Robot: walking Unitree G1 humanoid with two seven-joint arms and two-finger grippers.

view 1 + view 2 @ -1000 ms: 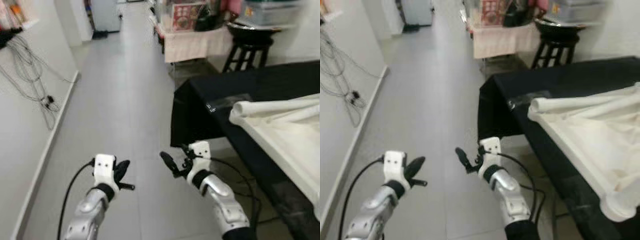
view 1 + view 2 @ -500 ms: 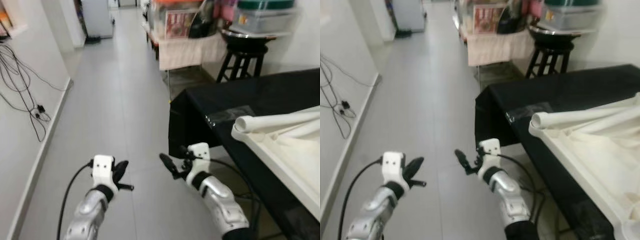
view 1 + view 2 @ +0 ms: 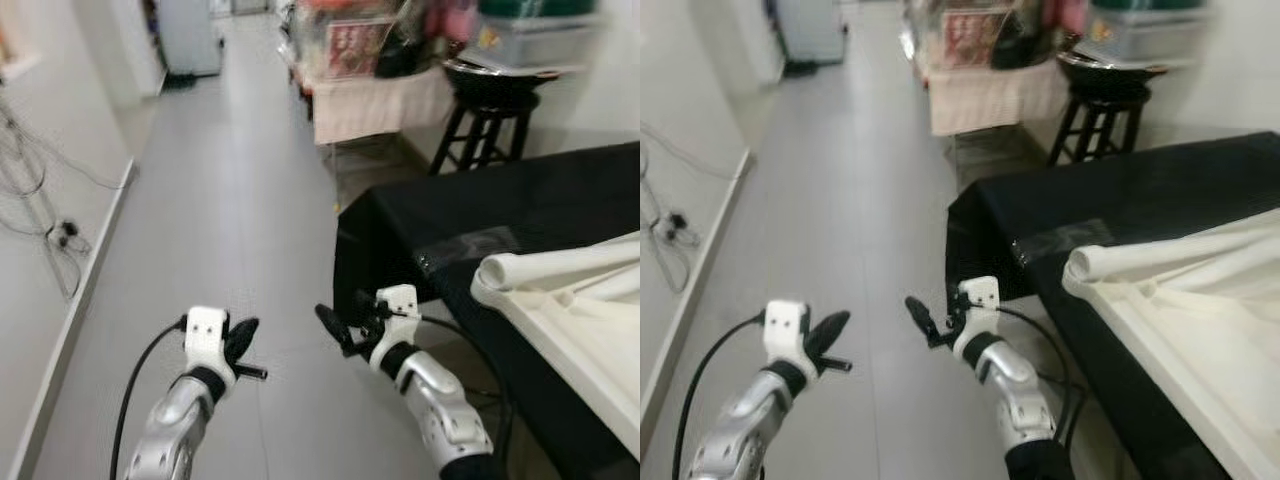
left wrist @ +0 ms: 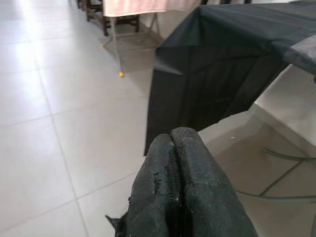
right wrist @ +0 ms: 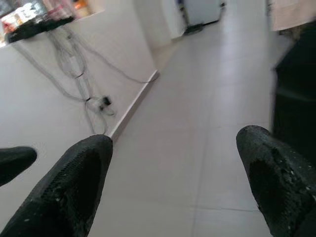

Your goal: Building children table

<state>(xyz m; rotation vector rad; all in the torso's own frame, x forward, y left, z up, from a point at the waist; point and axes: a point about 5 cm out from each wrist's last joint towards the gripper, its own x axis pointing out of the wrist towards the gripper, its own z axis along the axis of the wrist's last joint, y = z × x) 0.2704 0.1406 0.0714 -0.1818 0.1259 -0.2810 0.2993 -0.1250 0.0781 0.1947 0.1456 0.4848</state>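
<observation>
Left eye view: both silver arms raised over a floor (image 3: 200,200) of large pale glossy tiles. Left gripper (image 3: 243,345) low left of centre, white blocky wrist housing, jaws pressed together, holding nothing. Right gripper (image 3: 345,322) low centre, jaws spread wide, empty. To the right, a tabletop draped in smooth black cloth (image 3: 520,200); the cloth hangs down at the far-left corner. White children table (image 3: 580,310), matte plastic, lies overturned along the tabletop's left edge; one round tubular leg (image 3: 560,268) lies across its top end. A dark round stool (image 3: 490,100) stands beyond the tabletop's far edge. Loose cables (image 3: 40,190) hang on the left wall

Right eye view: same layout; a strip of shiny clear tape (image 3: 1050,243) on the black cloth near its left edge

Left wrist view: two textured rubbery black fingers (image 4: 192,182) touching along their length; black cloth corner ahead

Right wrist view: two rounded, grainy black fingertips (image 5: 74,182) well apart, tiled floor between them
</observation>
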